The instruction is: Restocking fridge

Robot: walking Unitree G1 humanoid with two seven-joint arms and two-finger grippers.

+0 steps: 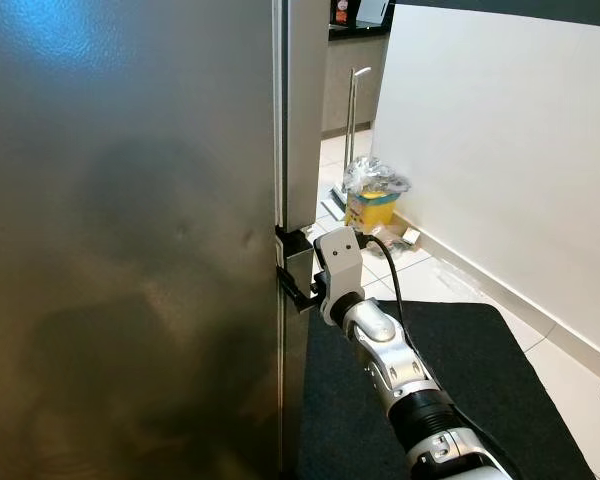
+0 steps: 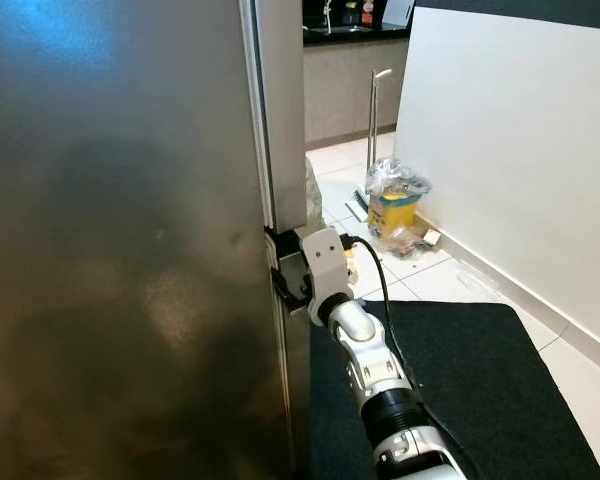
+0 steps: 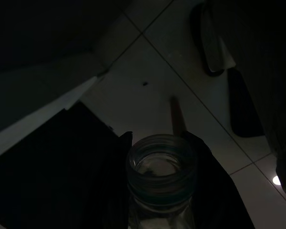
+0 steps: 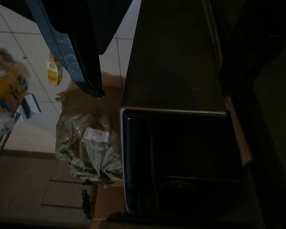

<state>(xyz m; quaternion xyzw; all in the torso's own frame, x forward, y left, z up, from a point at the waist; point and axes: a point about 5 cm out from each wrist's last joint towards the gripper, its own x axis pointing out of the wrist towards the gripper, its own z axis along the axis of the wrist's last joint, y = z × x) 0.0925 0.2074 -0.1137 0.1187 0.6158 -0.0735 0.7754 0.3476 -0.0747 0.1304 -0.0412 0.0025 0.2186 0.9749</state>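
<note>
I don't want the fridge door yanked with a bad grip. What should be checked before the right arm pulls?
1. Right gripper at the fridge door edge: ok, its fingers reach into the recess at the door's side.
2. Fingers closed firmly on the edge: cannot tell.
3. Door shut for now: ok, no gap shows along its edge.
4. Left gripper secure on the glass jar: ok, fingers flank it just below the open rim.
5. Swing path over the dark mat: ok, it is bare beside the arm.
6. Yellow bag by the wall: ok, well behind the door.
</note>
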